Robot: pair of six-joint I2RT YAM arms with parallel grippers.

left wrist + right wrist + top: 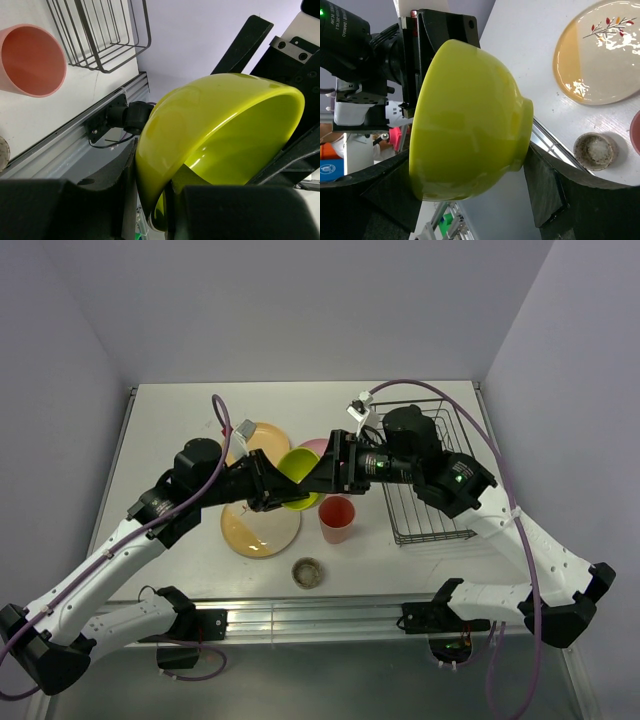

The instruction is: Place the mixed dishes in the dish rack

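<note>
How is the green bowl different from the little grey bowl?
The lime-green bowl is shiny and plain; the small grey bowl is speckled. The green one looks much bigger than the grey one. It is tipped sideways in the air, rim pinched by the left hand; the grey one sits upright on the table. Both are round, and neither is in the dish rack.

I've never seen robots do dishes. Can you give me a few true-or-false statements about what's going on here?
1. The lime-green bowl is in the air, between the left claw and the right claw. True.
2. The pink cup stands in the dish rack. False: it stands on the table beside the rack.
3. The twig-pattern plate lies flat on the table. True.
4. The small speckled grey bowl sits inside the cup. False: it sits alone near the table's front edge.
</note>
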